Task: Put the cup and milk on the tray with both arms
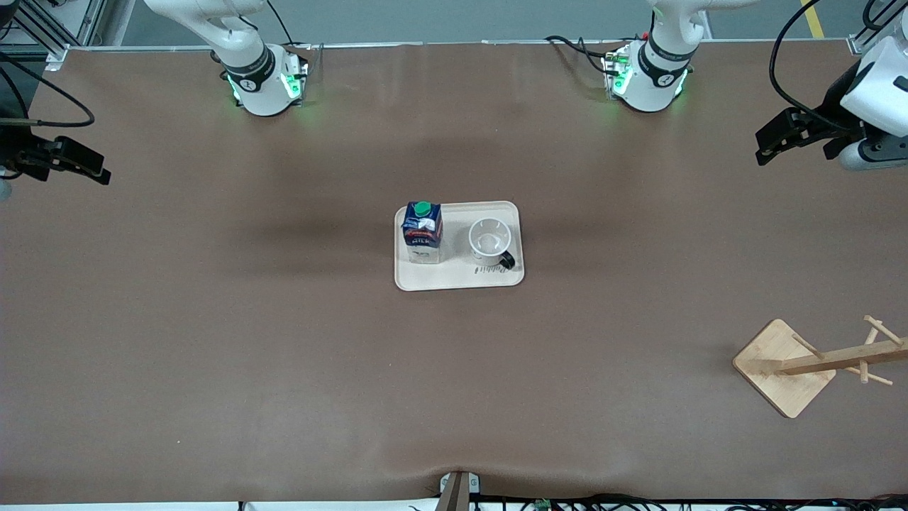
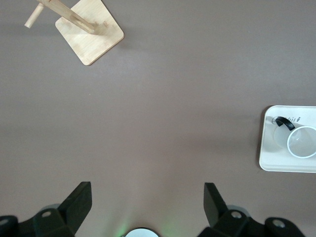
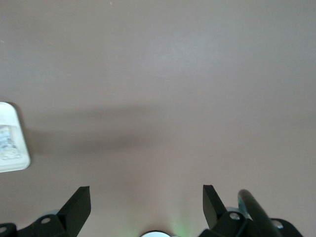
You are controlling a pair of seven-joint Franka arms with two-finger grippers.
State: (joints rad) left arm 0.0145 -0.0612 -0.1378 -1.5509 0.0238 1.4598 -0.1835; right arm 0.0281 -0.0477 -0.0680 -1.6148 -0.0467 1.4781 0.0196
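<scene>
The cream tray (image 1: pixel 454 278) lies at the middle of the brown table. The dark blue milk carton (image 1: pixel 422 231) with a green cap stands upright on its part toward the right arm's end. The white cup (image 1: pixel 488 242) with a black handle stands upright on its part toward the left arm's end. The tray (image 2: pixel 276 160) and cup (image 2: pixel 302 141) also show in the left wrist view; a tray corner (image 3: pixel 12 148) shows in the right wrist view. My left gripper (image 1: pixel 770 145) is open and empty, up at the left arm's end. My right gripper (image 1: pixel 89 167) is open and empty, up at the right arm's end.
A wooden mug rack with a square base (image 1: pixel 784 367) and pegs lies toward the left arm's end, nearer the front camera than the tray; it also shows in the left wrist view (image 2: pixel 89 30). The two arm bases (image 1: pixel 266 81) (image 1: pixel 649 78) stand along the table's edge.
</scene>
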